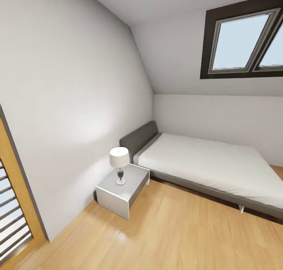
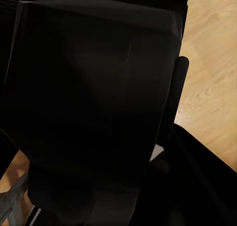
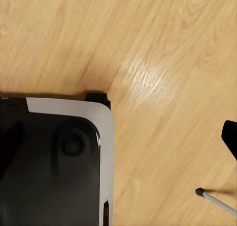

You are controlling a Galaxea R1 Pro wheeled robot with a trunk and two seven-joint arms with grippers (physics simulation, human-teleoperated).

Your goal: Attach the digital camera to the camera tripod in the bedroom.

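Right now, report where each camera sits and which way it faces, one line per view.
Head view: on the robot's head, facing a bedroom corner with bed, nightstand and lamp.
Left wrist: on the left arm, pressed close to a black body.
Right wrist: on the right arm, facing down at the robot's base.
All three share the wood floor.

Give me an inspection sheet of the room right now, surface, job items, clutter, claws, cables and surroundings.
Surface: light wood floor, bare where seen.
Job's things: digital camera nothing seen; a thin silver leg with a black foot on the floor, possibly the tripod, cannot confirm.
Clutter: nothing seen.
Claws: cannot tell for either; left wrist view shows a dark body close up.
Cables: nothing seen.
Surroundings: bed with grey headboard, nightstand carrying a lamp, skylight, white walls, slatted door.
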